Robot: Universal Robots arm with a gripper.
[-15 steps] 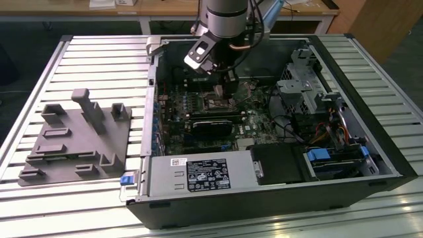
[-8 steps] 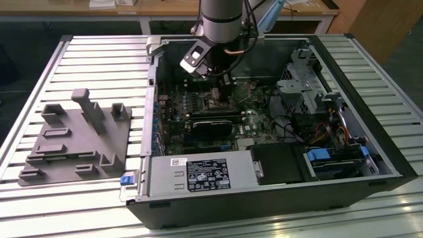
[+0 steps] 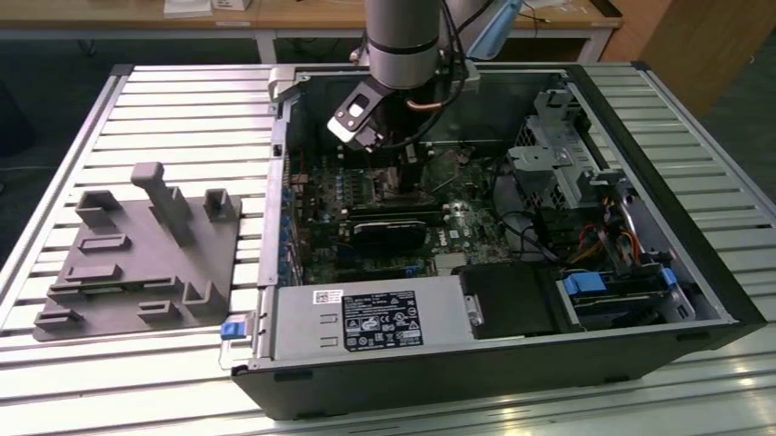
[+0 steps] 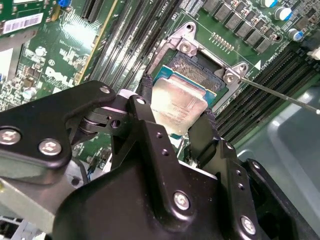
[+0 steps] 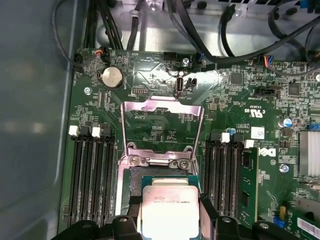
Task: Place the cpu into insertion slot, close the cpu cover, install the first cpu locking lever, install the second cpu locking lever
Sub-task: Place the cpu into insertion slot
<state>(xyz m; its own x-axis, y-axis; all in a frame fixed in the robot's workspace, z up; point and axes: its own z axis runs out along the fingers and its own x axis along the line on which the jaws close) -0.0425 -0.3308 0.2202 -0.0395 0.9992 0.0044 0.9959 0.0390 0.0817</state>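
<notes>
In both wrist views my gripper (image 4: 176,109) (image 5: 170,212) is shut on the cpu (image 4: 179,102) (image 5: 169,205), a flat silvery square pinched at two opposite edges by the black fingers (image 4: 146,117). The chip hangs low over the insertion slot (image 4: 199,70) (image 5: 134,179), covering most of it; a strip of dark contacts shows beyond it. Whether chip and slot touch I cannot tell. The cpu cover (image 5: 162,107) stands flipped open behind the slot. A thin wire locking lever (image 4: 280,95) sticks out beside the slot. In the exterior view the gripper (image 3: 401,159) reaches down into the open computer case (image 3: 679,272).
Memory slots (image 5: 90,170) (image 5: 222,170) flank the slot on both sides. A black graphics card (image 3: 388,232), a grey power supply box (image 3: 370,320), a drive cage (image 3: 564,154) and cables crowd the case. A grey fixture block (image 3: 134,254) lies on the slatted table at the exterior view's left.
</notes>
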